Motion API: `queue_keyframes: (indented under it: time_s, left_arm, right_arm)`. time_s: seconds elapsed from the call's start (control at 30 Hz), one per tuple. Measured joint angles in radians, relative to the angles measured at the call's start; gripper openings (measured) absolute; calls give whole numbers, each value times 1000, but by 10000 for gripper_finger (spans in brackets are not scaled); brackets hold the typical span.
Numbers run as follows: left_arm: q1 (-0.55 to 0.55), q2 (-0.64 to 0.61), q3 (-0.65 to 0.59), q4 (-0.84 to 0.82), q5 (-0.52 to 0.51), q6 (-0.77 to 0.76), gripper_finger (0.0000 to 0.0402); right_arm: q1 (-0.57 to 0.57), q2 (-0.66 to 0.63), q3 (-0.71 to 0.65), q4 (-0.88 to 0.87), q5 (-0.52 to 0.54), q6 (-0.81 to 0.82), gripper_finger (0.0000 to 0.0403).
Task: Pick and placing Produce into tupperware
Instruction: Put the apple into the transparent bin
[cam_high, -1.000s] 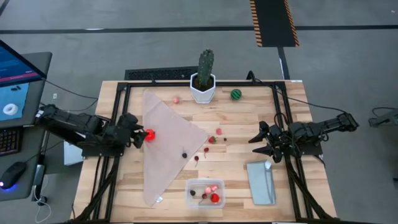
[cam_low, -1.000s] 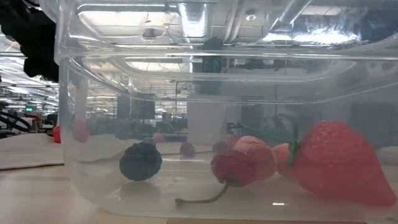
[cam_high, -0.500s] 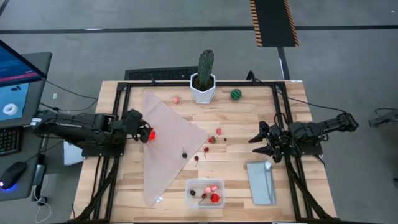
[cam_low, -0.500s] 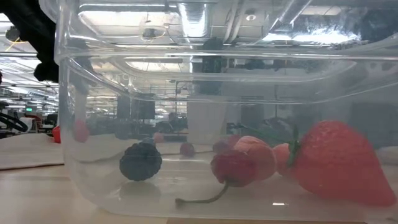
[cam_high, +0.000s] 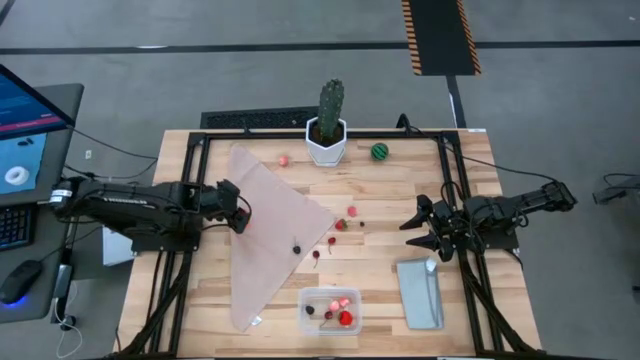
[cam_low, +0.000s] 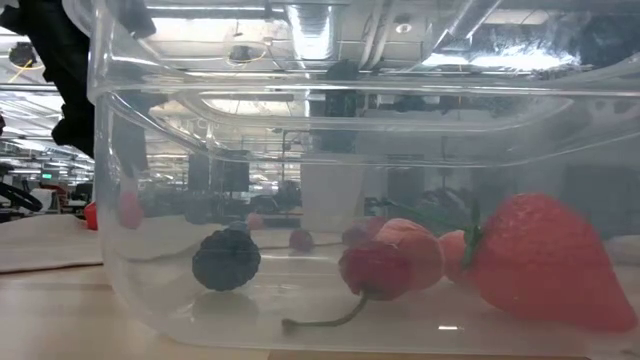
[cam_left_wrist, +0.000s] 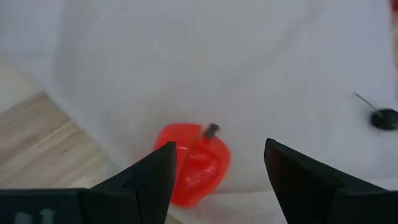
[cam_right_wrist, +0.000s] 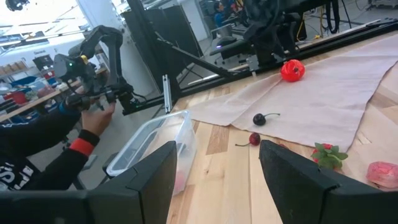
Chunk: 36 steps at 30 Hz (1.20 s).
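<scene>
The left gripper (cam_high: 241, 213) is found over the left part of the beige cloth (cam_high: 280, 225), its jaws apart and empty, with a red fruit (cam_left_wrist: 193, 163) lying on the cloth directly beneath and between the fingers (cam_left_wrist: 149, 180) in the left wrist view; in the high view the fruit is hidden under the gripper. No contact between fingers and fruit can be confirmed. The step in hand is judged to be the pick of this red fruit. For a sound pick, the jaws should be lowered until the fruit sits squarely between the pads, kept clear of the cloth so that no fold is pinched, and closed gently, since the small rounded piece is likely to roll or squirt out if caught off-centre. The stem on its upper side should be left free. The tupperware (cam_high: 331, 310) stands at the near edge of the table, right of the cloth's near corner, and already holds a strawberry (cam_low: 545, 262), a cherry (cam_low: 375, 270), a dark berry (cam_low: 226, 260) and pink bits. Further produce remains out: cherries (cam_high: 297, 250) on and beside the cloth, pieces at mid-table and a green striped ball (cam_high: 380, 152) just right of the cactus (cam_high: 329, 122). The right gripper (cam_high: 412, 227) waits at the right side, jaws apart, holding nothing, far of the grey-blue lid (cam_high: 419, 293).
</scene>
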Motion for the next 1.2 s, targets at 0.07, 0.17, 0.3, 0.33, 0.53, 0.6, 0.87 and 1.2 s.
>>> queue_keyframes:
  time_s: [0.07,0.17,0.3,0.33,0.53,0.6,0.87,1.2]
  left_arm:
    - [3,-3,0,0,-4,16,232]
    - [3,-15,0,-17,5,19,239]
    - [8,-14,0,-49,33,3,288]
    - [8,-8,0,-52,42,1,305]
    - [9,1,1,-56,49,23,385]
    - [9,2,1,-67,48,13,395]
    - [11,10,1,-68,60,10,397]
    - [25,112,0,-48,72,46,399]
  right_arm:
    - [0,0,0,0,0,0,255]
    - [0,0,0,0,0,0,255]
    - [0,0,0,0,0,0,255]
    - [0,0,0,0,0,0,255]
    - [0,0,0,0,0,0,255]
    - [0,0,0,0,0,0,255]
    - [0,0,0,0,0,0,255]
    - [0,0,0,0,0,0,255]
